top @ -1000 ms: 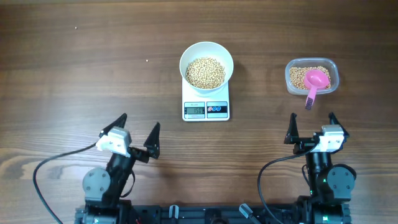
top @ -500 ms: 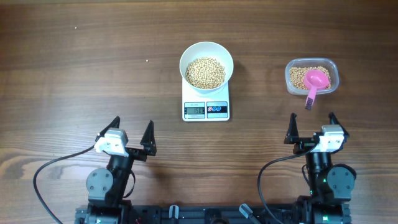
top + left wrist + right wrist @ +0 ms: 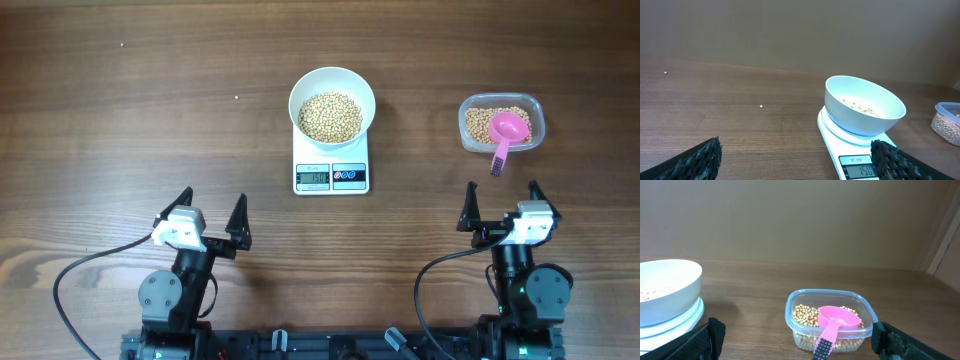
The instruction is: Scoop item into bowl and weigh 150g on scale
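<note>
Both splayed, left fingers (image 3: 239, 218), right fingers (image 3: 468, 206); beans (image 3: 331, 116) in bowl (image 3: 300, 90) on scale (image 3: 331, 165)

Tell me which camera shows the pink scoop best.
The right wrist view: the pink scoop sits large, its bowl resting on the beans in the clear tub. Overhead shows it small, handle over the tub's near rim. The left wrist view catches only the tub's edge.

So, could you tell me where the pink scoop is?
Overhead, the pink scoop lies in the clear tub of beans on the right side, right of the bowl and scale.
</note>
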